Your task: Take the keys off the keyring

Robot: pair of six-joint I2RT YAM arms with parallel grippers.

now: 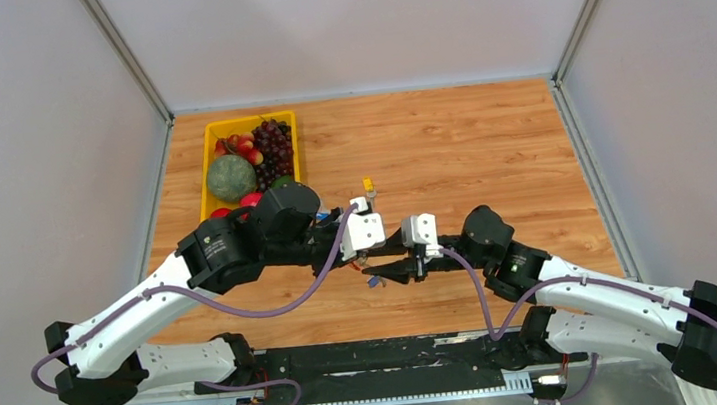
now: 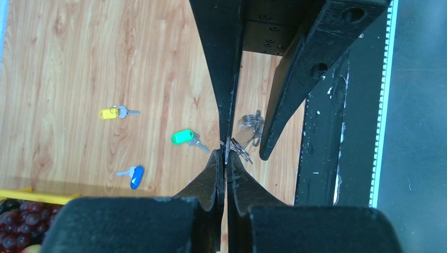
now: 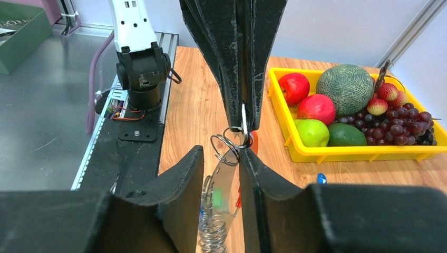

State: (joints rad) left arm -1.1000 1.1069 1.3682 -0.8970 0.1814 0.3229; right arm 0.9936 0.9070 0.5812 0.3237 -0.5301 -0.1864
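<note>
The keyring (image 3: pixel 225 182) hangs over the near middle of the table (image 1: pixel 490 148), its length dangling from the left of two claws that meet tip to tip. The left gripper (image 2: pixel 226 158) is pinched tight on one wire loop (image 3: pixel 224 142). The right gripper (image 3: pixel 221 153), part-closed, is still closing around the rings. Both grippers reach in high, the right level and the left tilted down, so I'd judge any pull goes along the line between them.
</note>
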